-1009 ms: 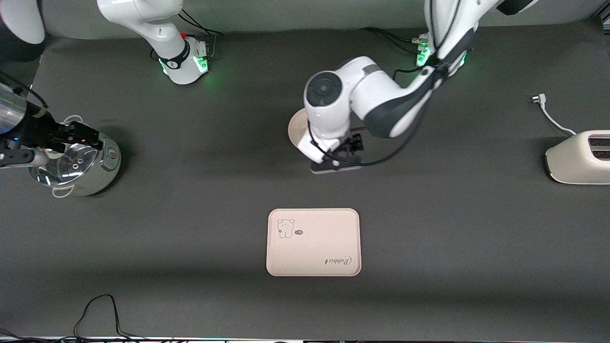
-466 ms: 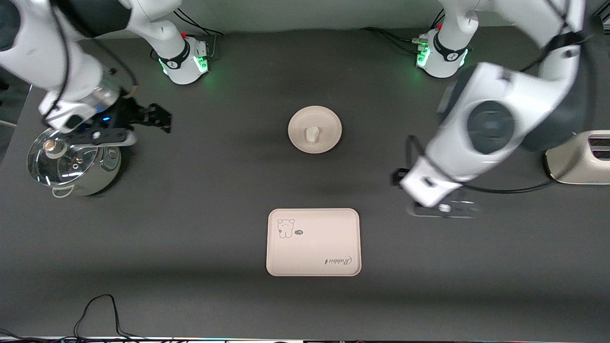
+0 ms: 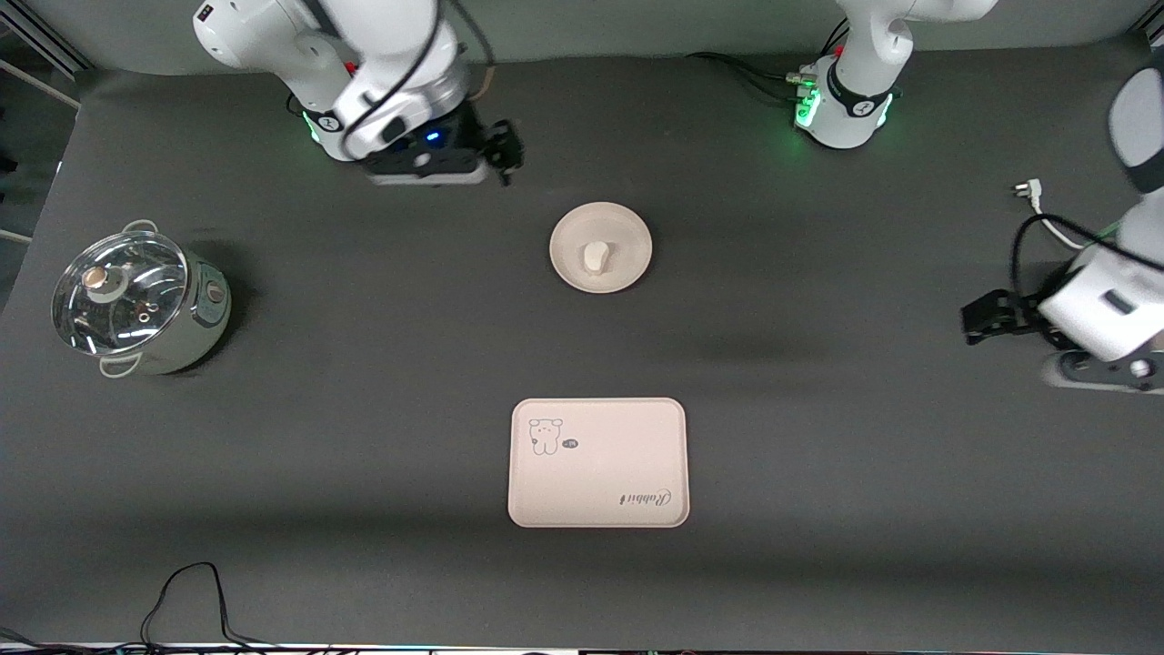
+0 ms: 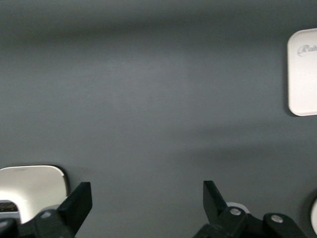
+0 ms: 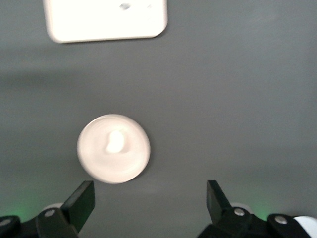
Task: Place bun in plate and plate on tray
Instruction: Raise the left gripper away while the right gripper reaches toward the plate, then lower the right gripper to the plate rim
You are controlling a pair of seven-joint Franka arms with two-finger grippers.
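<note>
The cream-white bun [image 3: 596, 257] lies in the round beige-pink plate [image 3: 627, 232] at the middle of the table. It also shows in the right wrist view [image 5: 115, 142] on the plate [image 5: 99, 166]. The tray [image 3: 597, 473] lies empty, nearer to the front camera than the plate, and shows in the right wrist view [image 5: 106, 20] and the left wrist view [image 4: 303, 72]. My right gripper [image 3: 505, 155] is open and empty, over bare table between its base and the plate [image 5: 148, 203]. My left gripper [image 3: 987, 318] is open and empty, over the table at the left arm's end [image 4: 146, 203].
A cream-white pot with a glass lid [image 3: 136, 305] stands at the right arm's end. A white toaster [image 4: 29, 186] sits by my left gripper, covered by the arm in the front view. A plug and cord [image 3: 1032, 193] lie near it. A black cable [image 3: 191, 591] loops at the front edge.
The left arm has swung from over the plate out to the toaster's end. The right arm has moved from the pot toward its base, near the plate. Bun and plate stay put.
</note>
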